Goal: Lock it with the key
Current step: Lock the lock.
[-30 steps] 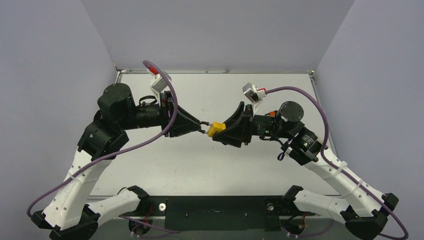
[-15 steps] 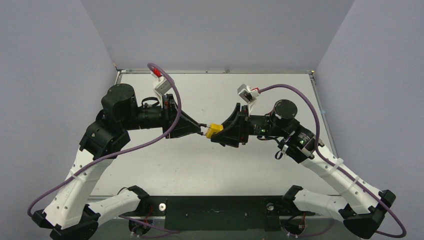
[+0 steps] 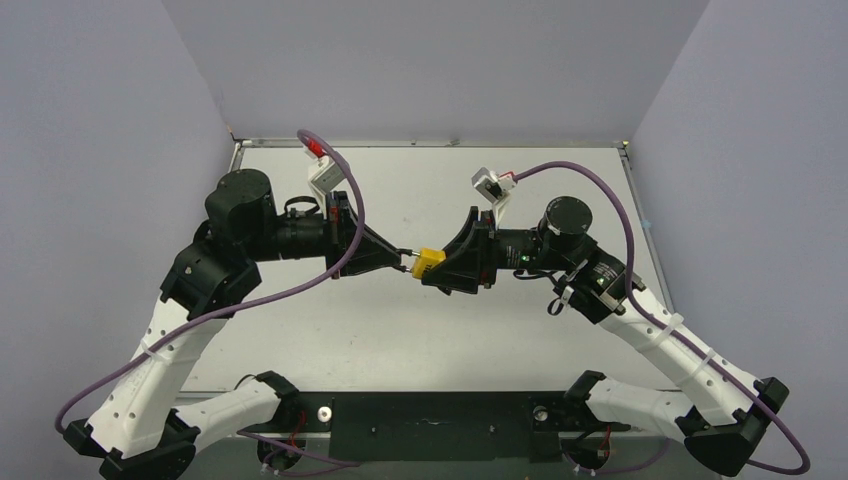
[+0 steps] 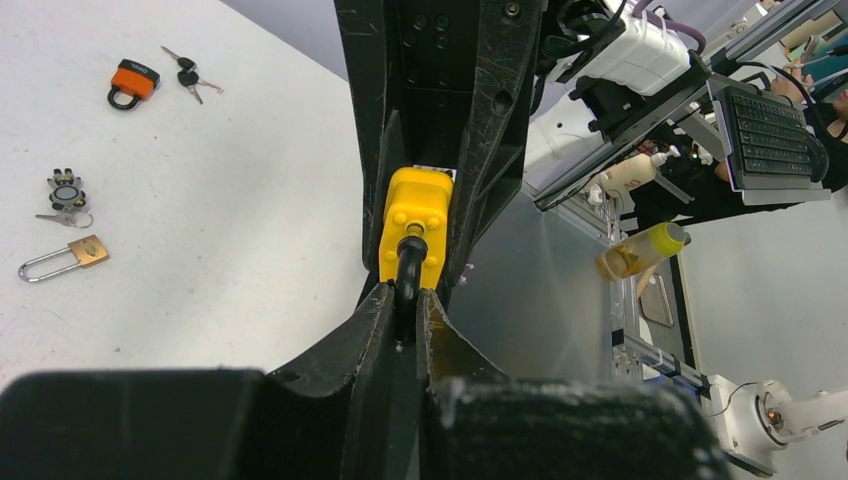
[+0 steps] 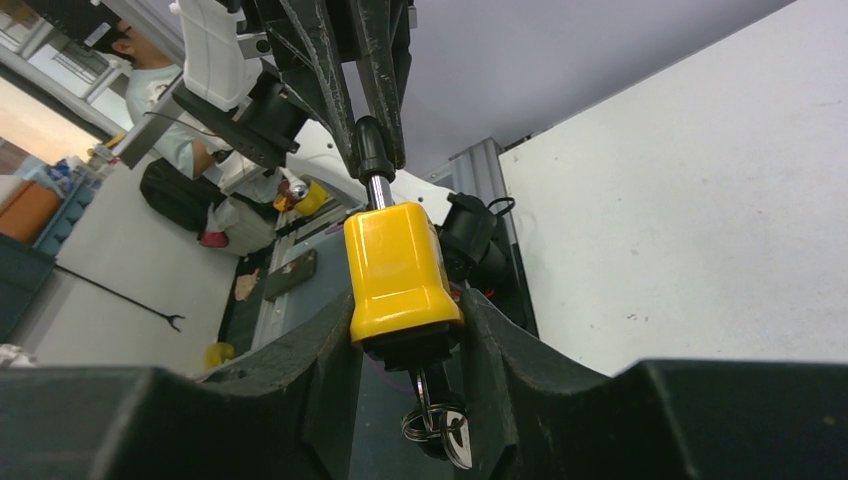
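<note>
yellow padlock [image 5: 400, 268] within right tool [image 5: 407, 306]

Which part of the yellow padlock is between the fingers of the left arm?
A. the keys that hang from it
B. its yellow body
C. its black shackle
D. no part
C: the left wrist view shows the left fingers closed on the black shackle, while the right fingers grip the yellow padlock by its body.

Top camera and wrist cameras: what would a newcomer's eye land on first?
The yellow padlock, held mid-air over the middle of the table: the right fingers clamp its body, the left fingers pinch its shackle. In the left wrist view, an orange padlock and a brass padlock lie on the table.
</note>
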Controlling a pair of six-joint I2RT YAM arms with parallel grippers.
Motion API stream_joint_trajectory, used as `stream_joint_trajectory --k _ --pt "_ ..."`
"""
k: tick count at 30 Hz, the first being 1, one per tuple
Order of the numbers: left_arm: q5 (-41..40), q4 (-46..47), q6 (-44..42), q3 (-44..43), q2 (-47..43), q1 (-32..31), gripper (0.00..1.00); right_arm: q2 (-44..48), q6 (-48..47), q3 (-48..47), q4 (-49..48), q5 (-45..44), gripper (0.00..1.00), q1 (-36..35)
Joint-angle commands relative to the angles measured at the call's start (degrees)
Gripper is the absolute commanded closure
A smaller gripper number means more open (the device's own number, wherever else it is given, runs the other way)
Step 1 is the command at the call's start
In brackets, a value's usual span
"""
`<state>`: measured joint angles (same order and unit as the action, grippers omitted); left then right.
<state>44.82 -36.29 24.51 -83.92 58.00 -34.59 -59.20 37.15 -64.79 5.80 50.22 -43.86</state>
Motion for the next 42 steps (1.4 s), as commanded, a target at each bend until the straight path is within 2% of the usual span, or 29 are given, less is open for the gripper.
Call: stream_joint_trajectory --k 1,5,8,17,26,42 --pt "-0.4 0.0 -2.3 1.0 -0.5 -2.1 1.00 -0.5 7.3 -1.9 -16.8 1.9 1.00 0.0" --pt "-1.8 1.1 -1.4 1.5 -0.2 -4.2 1.00 -0.8 6.2 -2.4 -15.2 0.1 1.00 0.1" --pt "-4.2 1.3 -1.5 1.9 0.2 -6.6 1.00 -1.0 8.0 -2.1 -18.0 -0.3 1.00 -0.1" --pt "-8.3 2.7 -0.2 3.0 1.8 -11.5 1.00 -1.0 4.0 -3.7 -12.6 -5.4 1.00 -0.1" --pt "-11.8 1.7 -0.6 4.1 2.1 -12.0 1.00 -0.3 8.2 -3.6 -17.7 -4.8 1.00 0.0" --pt "-13.6 0.7 1.0 5.1 2.9 -12.7 1.00 0.3 6.3 -7.6 -19.1 -8.9 1.00 0.0"
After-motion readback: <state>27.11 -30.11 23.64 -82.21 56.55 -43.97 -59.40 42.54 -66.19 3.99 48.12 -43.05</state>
